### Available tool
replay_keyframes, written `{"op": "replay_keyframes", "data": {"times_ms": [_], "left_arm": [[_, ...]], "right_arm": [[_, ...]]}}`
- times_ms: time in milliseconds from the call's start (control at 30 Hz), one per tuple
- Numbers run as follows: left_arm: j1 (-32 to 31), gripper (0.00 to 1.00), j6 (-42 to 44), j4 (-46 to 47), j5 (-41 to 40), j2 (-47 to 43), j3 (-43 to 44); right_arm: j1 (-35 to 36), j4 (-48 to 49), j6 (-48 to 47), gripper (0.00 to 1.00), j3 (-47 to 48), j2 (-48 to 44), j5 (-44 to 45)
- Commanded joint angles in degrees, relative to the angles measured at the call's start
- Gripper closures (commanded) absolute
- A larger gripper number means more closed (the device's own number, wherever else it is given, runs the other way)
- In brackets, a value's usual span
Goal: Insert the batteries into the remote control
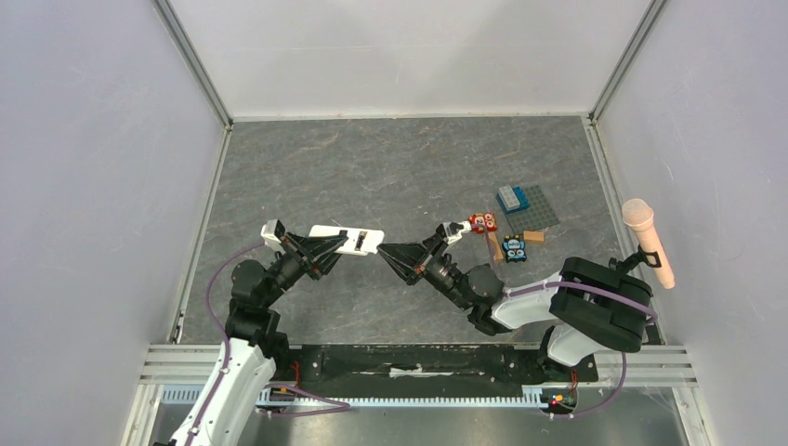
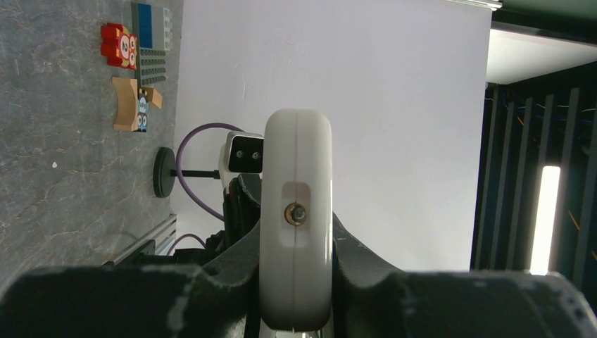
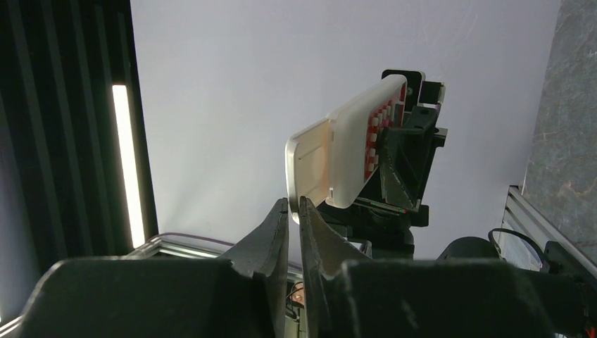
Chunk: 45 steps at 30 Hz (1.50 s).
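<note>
My left hand (image 1: 336,246) grips the remote control (image 2: 296,162), held above the worktop (image 1: 372,167). My right hand (image 3: 294,205) is pinched nearly closed, just beside its end.

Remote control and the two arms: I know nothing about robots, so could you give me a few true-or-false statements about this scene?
1. The left end effector holds the remote control. True.
2. The remote control lies flat on the table. False: it is held up in the air.
3. The right end effector is wide open. False: it is almost closed.
4. The remote control's button side is red. True, as the right wrist view shows.
5. The toy blocks sit on the left arm's side. False: they are on the right arm's side.
</note>
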Motion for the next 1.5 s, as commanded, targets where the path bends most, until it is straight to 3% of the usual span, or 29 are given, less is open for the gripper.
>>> {"op": "replay_keyframes", "data": {"times_ms": [0, 733, 867, 1133, 1467], "left_arm": [[0.4, 0.98, -1.5, 3.9, 1.1, -0.4, 1.0], [0.4, 0.98, -1.7, 3.7, 2.2, -1.5, 0.3], [0.4, 0.98, -1.6, 3.4, 2.4, -1.8, 0.2], [0.4, 0.98, -0.8, 2.6, 2.9, -2.1, 0.1], [0.4, 0.98, 8.2, -2.3, 6.0, -1.2, 3.0]], "right_arm": [[0.4, 6.7, 1.1, 0.88, -0.1, 0.2, 1.6], [-0.4, -6.1, -3.8, 0.75, 2.6, -3.3, -2.5], [-0.9, -9.3, -4.8, 0.78, 3.7, -3.8, -3.8], [-1.4, -15.7, -6.4, 0.93, 5.6, -4.8, -6.5], [-2.7, -29.5, -11.4, 0.97, 9.6, -6.1, -14.8]]}}
